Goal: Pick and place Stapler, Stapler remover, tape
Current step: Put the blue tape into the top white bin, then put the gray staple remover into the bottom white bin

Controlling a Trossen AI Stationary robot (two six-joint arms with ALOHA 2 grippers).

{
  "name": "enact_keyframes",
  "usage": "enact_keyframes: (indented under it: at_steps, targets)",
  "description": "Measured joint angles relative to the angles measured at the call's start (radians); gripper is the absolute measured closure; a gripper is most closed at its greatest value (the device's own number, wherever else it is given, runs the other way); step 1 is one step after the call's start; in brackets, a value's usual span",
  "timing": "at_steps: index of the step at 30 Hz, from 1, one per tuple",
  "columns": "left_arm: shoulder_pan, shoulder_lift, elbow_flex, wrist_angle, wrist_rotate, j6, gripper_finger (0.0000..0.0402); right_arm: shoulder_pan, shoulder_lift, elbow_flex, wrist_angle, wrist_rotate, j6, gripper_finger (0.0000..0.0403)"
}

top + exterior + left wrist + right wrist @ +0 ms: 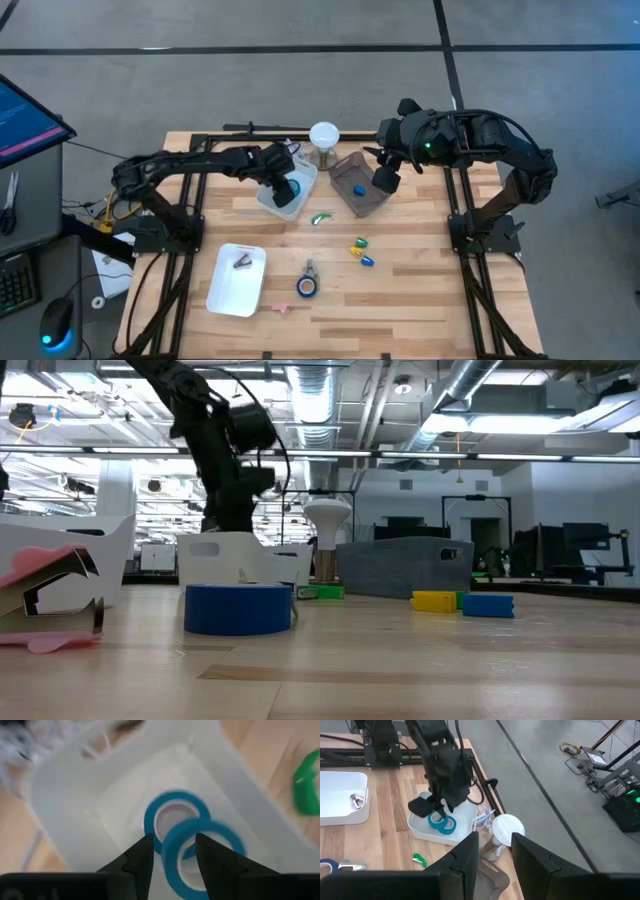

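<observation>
Two blue tape rolls (175, 817) (202, 857) lie overlapping inside a white tray (285, 190), one leaning on the other. My left gripper (174, 857) hangs open just above them, also visible from the right wrist view (437, 805). A third blue roll (307, 287) lies flat on the table near its front edge, and it shows left of centre in the low view (238, 608). My right gripper (385, 180) is open over the grey tray (352, 200), which holds a small blue item (358, 188). A metal stapler remover (243, 262) lies in another white tray (225, 290).
A white lamp-like disc on a stand (323, 135) stands behind the two trays. A green piece (320, 217), small yellow and blue pieces (362, 252), a metal piece (310, 267) and a pink piece (283, 308) lie on the wood. Free board lies at the front right.
</observation>
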Motion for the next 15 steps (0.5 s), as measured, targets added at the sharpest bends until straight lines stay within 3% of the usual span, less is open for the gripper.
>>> enact_keyframes:
  at_steps: [10, 15]
  targets:
    - [-0.007, -0.233, 0.001, 0.000, -0.001, -0.006, 0.0266, -0.007, 0.000, 0.000, 0.007, 0.001, -0.008, 0.0294]
    - [-0.064, -0.356, 0.001, -0.008, 0.066, -0.028, 0.0266, -0.007, 0.000, 0.000, 0.006, 0.000, -0.008, 0.0294]
